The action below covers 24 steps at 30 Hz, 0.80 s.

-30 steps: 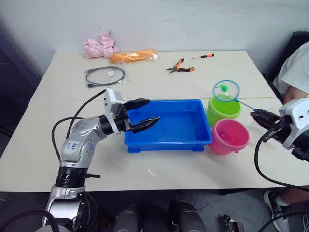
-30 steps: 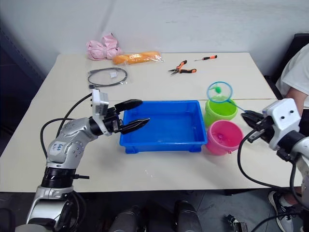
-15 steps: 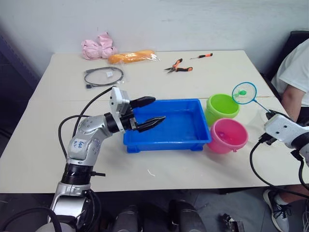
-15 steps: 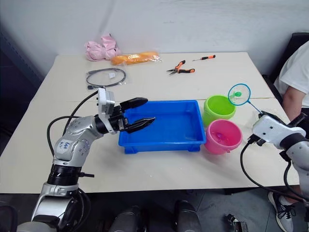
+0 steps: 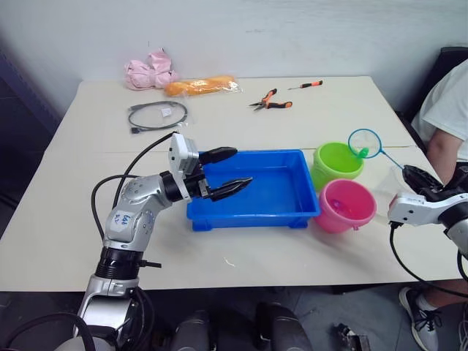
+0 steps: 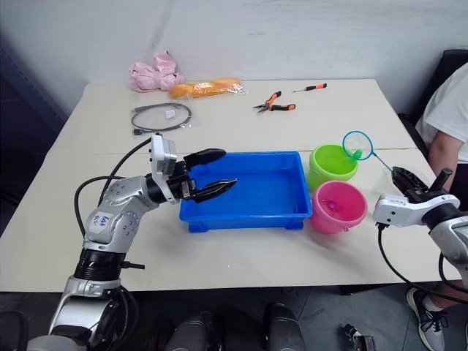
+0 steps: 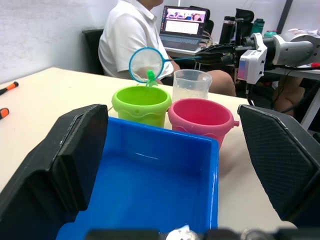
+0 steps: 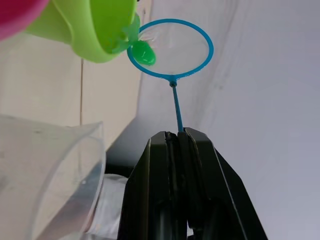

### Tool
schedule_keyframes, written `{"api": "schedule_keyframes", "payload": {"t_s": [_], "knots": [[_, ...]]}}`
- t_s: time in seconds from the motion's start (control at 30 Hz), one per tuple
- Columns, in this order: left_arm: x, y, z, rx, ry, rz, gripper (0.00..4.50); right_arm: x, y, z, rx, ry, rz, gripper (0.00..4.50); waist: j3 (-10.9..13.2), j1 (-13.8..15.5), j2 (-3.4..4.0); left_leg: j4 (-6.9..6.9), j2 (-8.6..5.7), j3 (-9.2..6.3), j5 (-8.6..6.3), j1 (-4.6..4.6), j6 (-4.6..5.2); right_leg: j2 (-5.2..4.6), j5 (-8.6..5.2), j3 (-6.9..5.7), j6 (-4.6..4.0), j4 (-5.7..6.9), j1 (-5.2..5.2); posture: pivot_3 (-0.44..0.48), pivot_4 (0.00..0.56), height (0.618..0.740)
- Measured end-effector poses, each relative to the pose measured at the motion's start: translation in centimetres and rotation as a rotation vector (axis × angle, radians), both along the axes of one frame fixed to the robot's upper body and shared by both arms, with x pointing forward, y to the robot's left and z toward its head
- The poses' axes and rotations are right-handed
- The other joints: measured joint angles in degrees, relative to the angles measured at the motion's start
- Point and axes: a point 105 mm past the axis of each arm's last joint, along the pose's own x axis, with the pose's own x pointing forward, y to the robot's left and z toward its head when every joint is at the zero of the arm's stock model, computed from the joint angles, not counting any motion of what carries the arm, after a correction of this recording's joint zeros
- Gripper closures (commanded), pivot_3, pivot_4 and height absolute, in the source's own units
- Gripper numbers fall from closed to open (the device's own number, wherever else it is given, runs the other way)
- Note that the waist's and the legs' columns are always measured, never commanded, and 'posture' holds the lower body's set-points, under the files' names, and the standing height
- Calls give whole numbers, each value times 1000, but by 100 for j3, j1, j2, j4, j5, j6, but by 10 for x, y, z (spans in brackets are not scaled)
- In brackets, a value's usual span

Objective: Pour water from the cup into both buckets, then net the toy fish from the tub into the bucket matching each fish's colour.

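My right gripper (image 5: 408, 173) is shut on the thin handle of the blue-rimmed net (image 5: 365, 142). A green toy fish (image 5: 362, 152) hangs in its mesh at the right rim of the lime green bucket (image 5: 338, 162). The pink bucket (image 5: 346, 205) stands just in front of the green one, right of the blue tub (image 5: 270, 190). My left gripper (image 5: 238, 168) hovers open above the tub's left end, holding nothing. The clear cup (image 7: 192, 85) stands behind the buckets in the left wrist view and close beside my right gripper (image 8: 176, 132) in the right wrist view.
Orange-handled pliers (image 5: 272, 100), a screwdriver (image 5: 307, 85), a coiled black cable (image 5: 157, 115), a pink cloth (image 5: 150, 72) and an orange packet (image 5: 201, 85) lie at the table's far side. A person in a white shirt (image 5: 446, 110) sits at the right edge.
The net with the green fish swung right, from over the green bucket's mouth to its right rim, and my right arm dropped lower. The left gripper stayed open over the tub.
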Motion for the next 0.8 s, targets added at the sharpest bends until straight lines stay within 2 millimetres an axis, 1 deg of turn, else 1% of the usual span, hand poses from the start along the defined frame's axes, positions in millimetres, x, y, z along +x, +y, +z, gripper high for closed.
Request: {"api": "schedule_keyframes", "payload": {"t_s": [0.07,0.17,0.27,0.37,0.47,0.63,0.73,0.8], "knots": [[-1,0,0,1,-8,-7,61,1,3,0,-15,-14,10,4500,0,-3,0,0,0,0,1,0,-1,6,0,1,0,0,0,0,150,740],[-3,-1,0,4,-18,-22,61,4,10,-7,-18,19,37,4500,0,-7,0,0,0,0,1,1,-2,13,0,5,0,1,0,0,150,740],[-3,-1,0,4,-23,-26,61,4,10,-11,-15,35,41,4500,0,2,0,0,-1,0,2,1,-1,16,0,6,0,1,0,0,150,740],[-4,-1,-1,4,-22,-27,61,4,11,-9,-35,42,55,4500,0,-3,0,0,0,0,2,1,0,15,0,13,0,1,2,0,150,740],[-5,-1,-5,7,-11,-32,61,7,9,0,-31,15,47,4500,0,-8,0,0,1,0,3,2,-1,16,0,21,0,1,2,0,150,740],[-6,-1,-5,8,-15,-41,61,4,12,1,-55,34,82,4500,0,-6,1,-1,0,0,3,3,-1,17,0,30,0,1,2,0,150,740],[-7,0,-5,6,-17,-39,61,3,22,2,95,48,126,4500,0,-8,0,-1,2,0,3,5,-1,21,0,31,0,1,3,0,150,740],[-8,2,-6,-2,-15,-43,61,2,30,6,272,65,157,4500,0,-7,1,-1,2,0,3,5,-2,23,0,32,0,3,4,0,150,740]]}}
